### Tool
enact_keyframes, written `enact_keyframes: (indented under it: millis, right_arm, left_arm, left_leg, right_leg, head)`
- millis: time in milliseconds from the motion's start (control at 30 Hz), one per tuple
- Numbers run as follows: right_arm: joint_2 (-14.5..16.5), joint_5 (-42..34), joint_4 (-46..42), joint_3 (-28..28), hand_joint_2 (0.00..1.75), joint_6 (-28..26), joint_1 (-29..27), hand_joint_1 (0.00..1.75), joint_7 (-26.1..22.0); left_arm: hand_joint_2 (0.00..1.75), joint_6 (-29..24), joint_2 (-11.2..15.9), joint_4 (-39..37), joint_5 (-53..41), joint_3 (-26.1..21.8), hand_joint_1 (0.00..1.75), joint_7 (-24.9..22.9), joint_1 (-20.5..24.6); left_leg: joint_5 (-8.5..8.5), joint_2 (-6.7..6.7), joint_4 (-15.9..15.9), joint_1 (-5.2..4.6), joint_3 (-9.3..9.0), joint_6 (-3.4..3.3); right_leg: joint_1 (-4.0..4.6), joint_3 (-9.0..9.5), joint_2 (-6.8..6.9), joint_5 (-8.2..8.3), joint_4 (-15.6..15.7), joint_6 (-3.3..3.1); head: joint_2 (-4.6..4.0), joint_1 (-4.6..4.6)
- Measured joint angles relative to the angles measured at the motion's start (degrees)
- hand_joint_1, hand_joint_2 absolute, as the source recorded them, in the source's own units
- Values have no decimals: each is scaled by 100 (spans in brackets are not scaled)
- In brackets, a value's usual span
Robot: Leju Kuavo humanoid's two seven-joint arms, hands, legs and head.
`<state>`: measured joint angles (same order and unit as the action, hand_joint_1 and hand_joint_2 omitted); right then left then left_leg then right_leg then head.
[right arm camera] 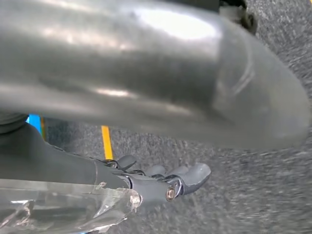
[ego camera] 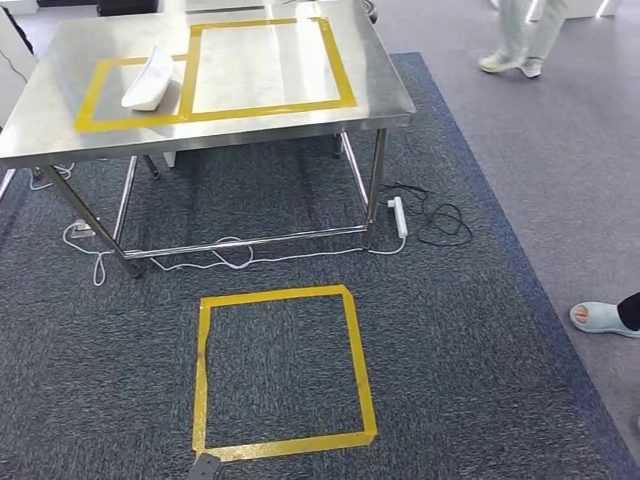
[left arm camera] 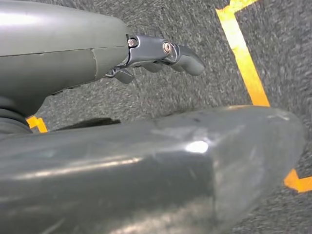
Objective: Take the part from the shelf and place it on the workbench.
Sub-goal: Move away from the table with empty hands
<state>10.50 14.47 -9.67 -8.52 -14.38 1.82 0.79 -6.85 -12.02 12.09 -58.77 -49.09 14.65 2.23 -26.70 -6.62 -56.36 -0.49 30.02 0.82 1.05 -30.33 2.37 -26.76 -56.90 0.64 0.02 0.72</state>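
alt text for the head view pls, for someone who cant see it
A white part lies inside a yellow tape outline on a steel workbench. In front, a yellow tape square marks the dark carpet; a person's shoes show at upper right.

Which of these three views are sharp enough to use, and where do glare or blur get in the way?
Head view: sharp, evenly lit; the steel workbench reflects light softly, yet the white part stays readable. Left wrist view: the carpet is motion-smeared, glare spots sit on the grey cover, the left hand is fairly crisp. Right wrist view: a bright highlight washes the cover, the carpet is blurred, the right hand is soft.
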Motion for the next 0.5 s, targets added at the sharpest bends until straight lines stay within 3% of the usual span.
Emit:
enact_keyframes:
  millis: [67, 133, 167, 200, 233, 267, 333, 367, 433, 500]
  right_arm:
    - [5, 0, -1, -2, 0, -1, 6, 0, 4]
    - [9, 0, -2, -3, 0, -1, 17, 0, 3]
    - [10, -1, -2, -4, 0, 0, 16, 0, 3]
    - [10, -1, -2, -4, 0, 0, 12, 0, 2]
    - [10, -2, -1, -4, 0, 0, 9, 0, 2]
    - [11, -2, -1, -4, 0, 0, 6, 0, 2]
    - [12, -2, -1, -4, 0, 0, 8, 0, 2]
    - [13, -1, -2, -4, 0, 0, 13, 0, 2]
    - [13, 0, -2, -4, 0, -1, 14, 0, -1]
    - [12, 0, -1, -4, 0, -2, -12, 0, -4]
  left_arm:
    - [0, -8, 2, -1, 1, 0, 0, -29, 6]
    - [0, -10, 9, -2, 2, -2, 0, -51, -4]
    - [0, -11, 14, -2, 3, -3, 0, -62, -11]
    - [0, -13, 20, -2, 4, -5, 0, -68, -17]
    - [0, -15, 25, -2, 4, -7, 0, -71, -19]
    - [0, -16, 28, -2, 4, -8, 0, -73, -18]
    - [0, -18, 33, -2, 4, -9, 0, -75, -12]
    - [0, -19, 34, -3, 4, -10, 0, -75, -9]
    - [0, -20, 33, -4, 5, -11, 0, -76, -5]
    - [0, -21, 31, -4, 5, -12, 0, -77, -1]
  left_leg:
    - [-248, 250, -293, 19, 127, 67]
    - [-666, 535, -997, 40, 431, 107]
    - [-808, 584, -1333, 44, 577, 116]
    - [-847, 605, -1532, 45, 660, 120]
    - [-768, 617, -1524, 46, 645, 119]
    - [-594, 643, -1305, 50, 529, 114]
    - [-216, 869, -550, 77, 138, 95]
    - [-125, 999, -243, 94, -11, 81]
    - [-112, 1129, 9, 98, -110, 36]
    - [-82, 1010, 23, 94, -92, -41]
  right_leg:
    - [-33, -37, -131, 86, 34, -70]
    - [-46, -111, -270, 154, 34, -106]
    - [-45, -148, -345, 181, 33, -110]
    - [-44, -180, -425, 206, 30, -107]
    - [-44, -207, -510, 230, 26, -96]
    - [-46, -227, -594, 250, 19, -80]
    - [-41, -267, -754, 281, -14, -35]
    - [-36, -298, -822, 295, -39, -11]
    - [-41, -375, -935, 333, -70, 52]
    - [-65, -454, -974, 364, -76, 122]
  head:
    - [0, 12]
    - [0, 25]
    - [0, 26]
    - [0, 26]
    - [0, 25]
    - [0, 25]
    - [0, 25]
    - [0, 23]
    - [0, 24]
    - [0, 29]
